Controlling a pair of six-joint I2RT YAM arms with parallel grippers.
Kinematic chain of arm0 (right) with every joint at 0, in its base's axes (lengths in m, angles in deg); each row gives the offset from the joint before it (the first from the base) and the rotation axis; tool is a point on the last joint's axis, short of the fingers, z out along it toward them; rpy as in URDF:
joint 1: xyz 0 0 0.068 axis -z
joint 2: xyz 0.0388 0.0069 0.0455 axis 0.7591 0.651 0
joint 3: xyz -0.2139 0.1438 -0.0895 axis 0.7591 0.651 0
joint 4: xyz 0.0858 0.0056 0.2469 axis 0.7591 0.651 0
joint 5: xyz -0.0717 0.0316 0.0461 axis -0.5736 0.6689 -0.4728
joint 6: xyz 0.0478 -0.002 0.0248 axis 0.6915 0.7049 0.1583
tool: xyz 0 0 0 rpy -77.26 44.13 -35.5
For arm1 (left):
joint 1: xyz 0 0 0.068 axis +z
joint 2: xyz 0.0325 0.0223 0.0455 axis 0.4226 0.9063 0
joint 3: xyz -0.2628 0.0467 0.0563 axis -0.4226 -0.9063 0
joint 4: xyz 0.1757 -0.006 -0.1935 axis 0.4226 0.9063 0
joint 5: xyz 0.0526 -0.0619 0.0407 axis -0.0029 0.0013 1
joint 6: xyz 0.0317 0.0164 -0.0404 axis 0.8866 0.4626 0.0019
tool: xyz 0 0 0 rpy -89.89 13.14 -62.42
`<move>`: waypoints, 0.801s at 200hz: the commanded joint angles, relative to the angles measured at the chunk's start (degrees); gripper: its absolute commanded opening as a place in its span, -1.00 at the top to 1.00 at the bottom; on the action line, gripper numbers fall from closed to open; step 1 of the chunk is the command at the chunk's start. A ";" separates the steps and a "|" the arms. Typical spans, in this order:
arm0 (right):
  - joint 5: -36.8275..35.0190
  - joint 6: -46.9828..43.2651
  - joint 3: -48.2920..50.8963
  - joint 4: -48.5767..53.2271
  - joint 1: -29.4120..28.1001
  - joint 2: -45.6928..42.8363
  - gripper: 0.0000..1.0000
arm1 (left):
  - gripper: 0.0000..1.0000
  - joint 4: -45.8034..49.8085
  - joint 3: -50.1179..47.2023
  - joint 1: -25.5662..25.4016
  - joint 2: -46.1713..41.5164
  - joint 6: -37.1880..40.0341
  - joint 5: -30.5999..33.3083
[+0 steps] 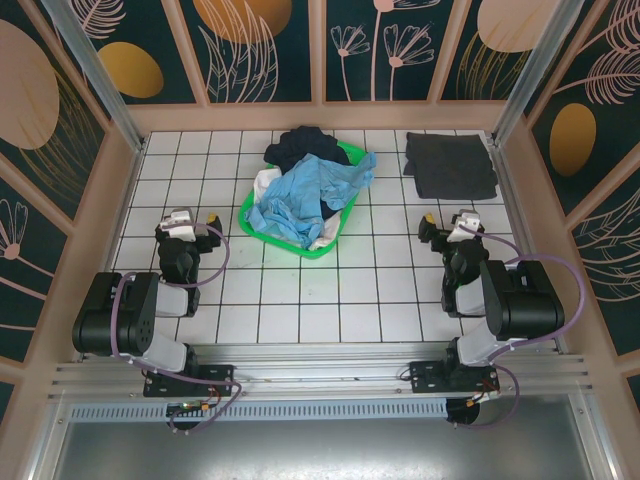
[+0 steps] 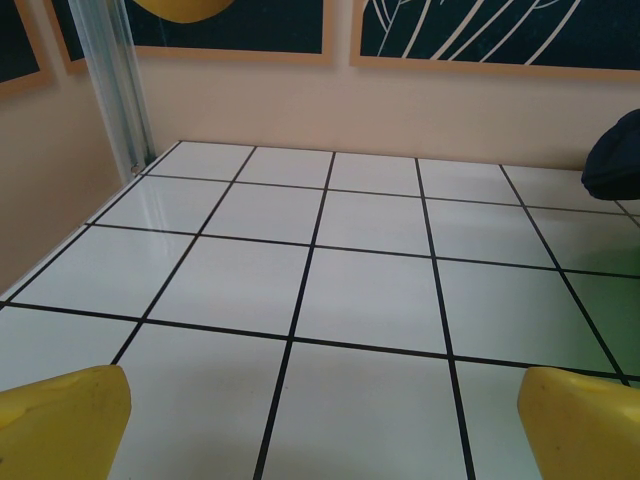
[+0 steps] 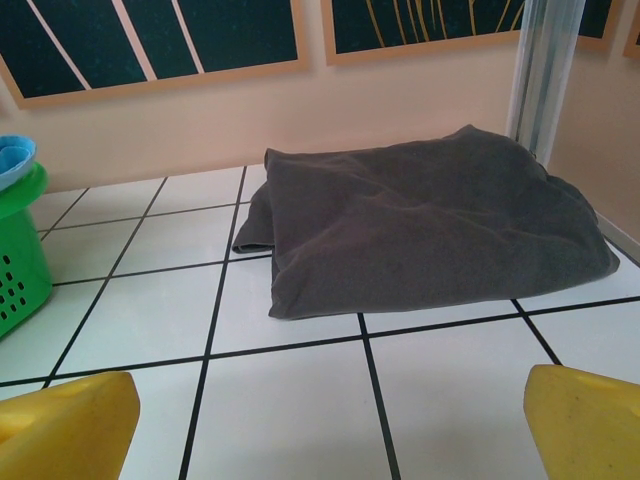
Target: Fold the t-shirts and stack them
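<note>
We judge one piece done: the dark grey t-shirt (image 1: 450, 165) lies folded at the worktop's (image 1: 300, 300) far right. The light blue t-shirt (image 1: 315, 190) sits crumpled in the green basket (image 1: 300, 248). The left claw (image 1: 188, 220) and right claw (image 1: 452, 222) are both apart and empty.

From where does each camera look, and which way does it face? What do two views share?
Top external: above and behind the robot, looking down at the table; left arm, right arm, left claw, right claw.
Left wrist: on the left arm, facing over the table to the back wall; open yellow fingertips.
Right wrist: on the right arm, facing the dark grey t-shirt; open yellow fingertips.
Shared: top and right wrist both see that t-shirt and the green basket.
</note>
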 commanded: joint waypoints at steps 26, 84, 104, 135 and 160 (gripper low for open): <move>-4.93 1.30 -1.64 0.92 0.04 -0.26 -0.98 | -0.98 9.02 4.22 0.46 -5.80 1.44 -3.78; -19.42 26.75 -15.98 42.16 -4.75 -22.74 -0.98 | -0.98 35.91 6.83 0.43 -32.99 -31.34 -0.80; 4.41 31.51 -12.46 37.50 2.64 -24.56 -0.98 | -0.97 37.98 7.22 0.38 -34.20 -32.65 -9.71; 14.08 30.26 -17.32 43.00 -5.06 -21.32 -0.98 | -0.98 41.78 14.06 -1.64 -24.40 -29.96 -23.76; 15.95 28.23 -22.61 46.68 -14.01 -15.53 -0.98 | -0.98 50.44 23.73 -5.62 -12.65 -23.20 -21.15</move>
